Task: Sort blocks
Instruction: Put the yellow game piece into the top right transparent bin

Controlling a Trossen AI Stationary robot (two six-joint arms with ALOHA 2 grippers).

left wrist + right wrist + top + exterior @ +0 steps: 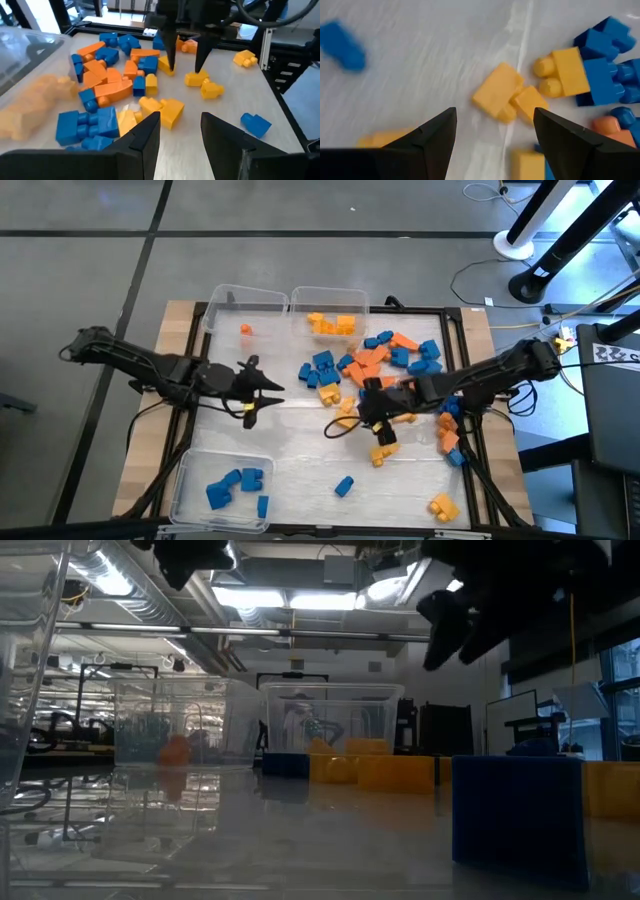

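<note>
A: Where does the right gripper (pixel 368 412) stand?

B: Over the near edge of the loose pile of blocks (pixel 385 358), jaws spread wide and empty. In its wrist view a yellow block (pixel 498 91) lies flat on the tabletop (pixel 300 455) between its fingertips and just ahead of them, with a second yellow block (pixel 530 103) touching it.

A: So what might go wrong?

B: Those two touch. If the fingers close there, I'd judge one could catch the neighbour, so both lift or the target twists out.

A: And the left gripper (pixel 262 392)?

B: Empty too, jaws partly open, facing the right gripper across bare tabletop. The two point at each other; a reach into the pile risks a knock between arms.

A: The bins?

B: The yellow bin (pixel 329 302) lies beyond the pile, so a weakly pinched block could drop among the orange and blue ones on the way.
</note>
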